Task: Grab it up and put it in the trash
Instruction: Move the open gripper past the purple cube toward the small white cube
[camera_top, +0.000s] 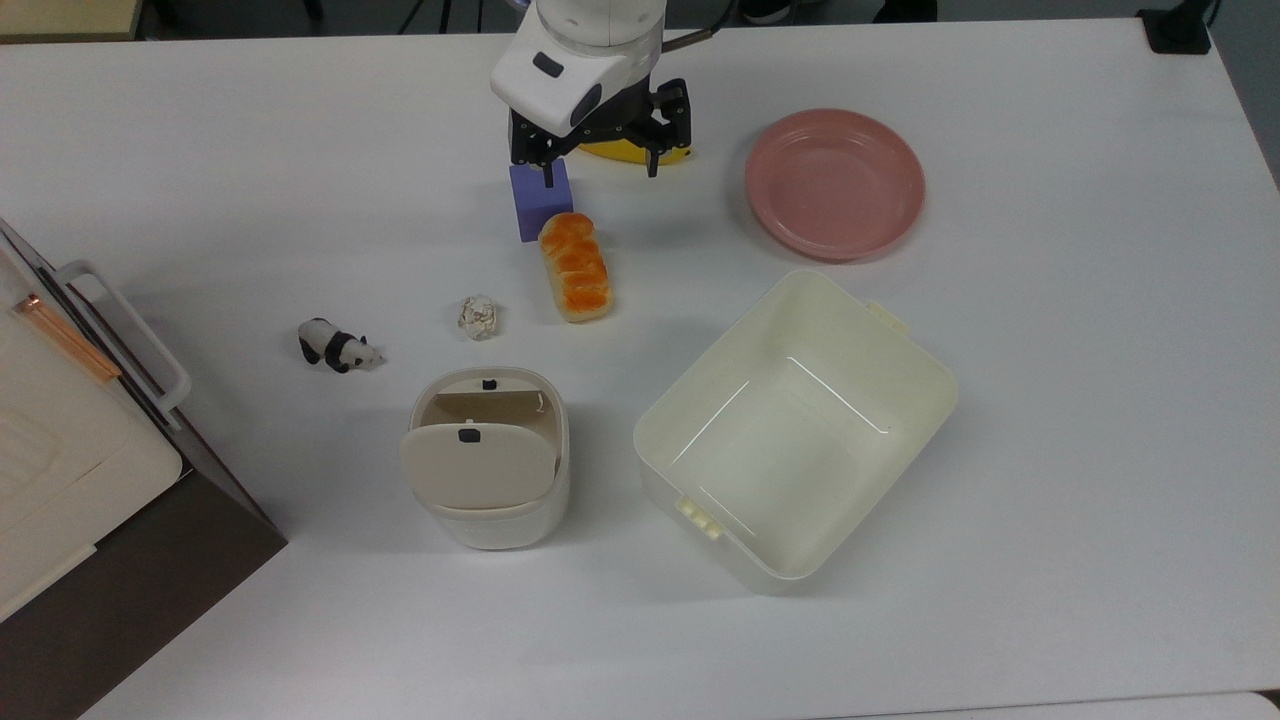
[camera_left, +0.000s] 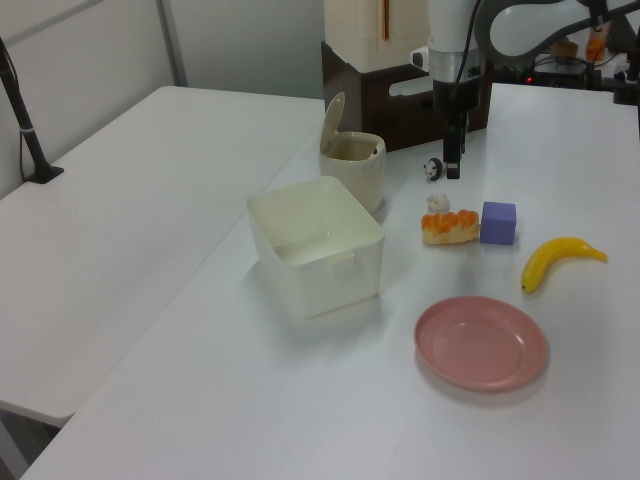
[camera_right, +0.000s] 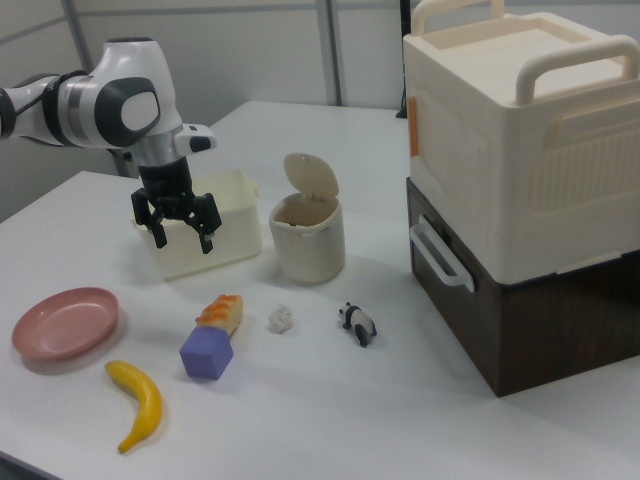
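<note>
The paper ball sits on the tabletop, free of everything around it: the bread is just beside it toward the top view's right, the panda is a little way off toward the top view's left, and the trash stands just below it in the top view, its flap tipped up so the mouth gapes. In the right view the ball lies between the bread and the panda, in front of the trash.

The gripper hangs with jaws spread wide and empty, up over the cube and the banana. From there the ball lies toward the top view's lower left, past the cube and alongside the bread. The ball is roundish, with no long axis to match, so I judge any jaw angle would serve; the thing to mind is the bread close at its side, which one finger could nudge on the way down.
</note>
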